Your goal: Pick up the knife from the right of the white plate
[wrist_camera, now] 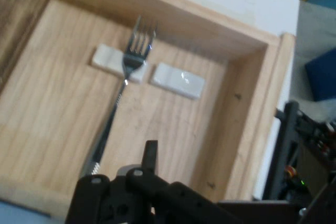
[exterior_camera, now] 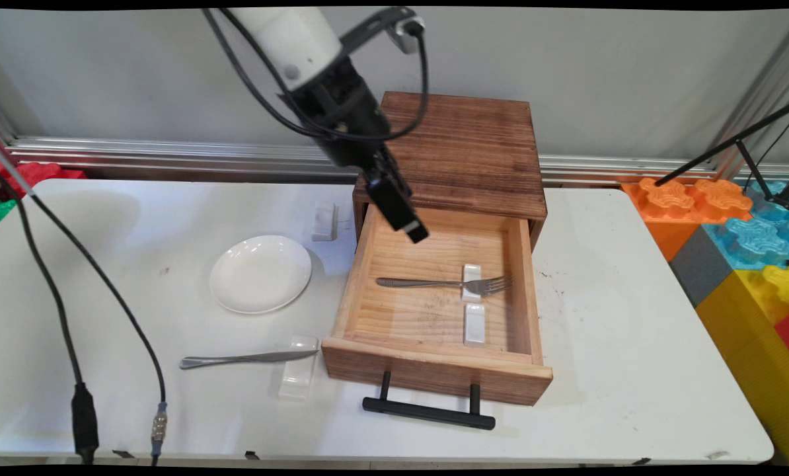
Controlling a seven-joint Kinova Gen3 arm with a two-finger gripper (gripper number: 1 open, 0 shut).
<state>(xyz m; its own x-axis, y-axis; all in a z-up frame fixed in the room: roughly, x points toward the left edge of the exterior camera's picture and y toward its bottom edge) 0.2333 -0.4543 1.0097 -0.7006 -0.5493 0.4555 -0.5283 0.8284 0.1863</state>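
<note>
My gripper (exterior_camera: 416, 233) hangs shut and holds nothing, above the back left part of an open wooden drawer (exterior_camera: 434, 370). Inside the drawer a metal fork (exterior_camera: 444, 283) lies with its neck on a small white rest (exterior_camera: 472, 272). A second white rest (exterior_camera: 474, 324) sits bare just in front of it. The hand view looks down past the gripper (wrist_camera: 151, 149) at the fork (wrist_camera: 123, 85), whose handle runs toward the gripper, and at both rests (wrist_camera: 177, 81) on the drawer floor (wrist_camera: 52, 103).
The drawer belongs to a dark wooden cabinet (exterior_camera: 474, 145) and has a black handle (exterior_camera: 427, 411). Left of it are a white plate (exterior_camera: 260, 273), a knife (exterior_camera: 242, 359) on a clear rest (exterior_camera: 297, 377), and another white rest (exterior_camera: 324, 220). Coloured foam blocks (exterior_camera: 731, 231) stand at right.
</note>
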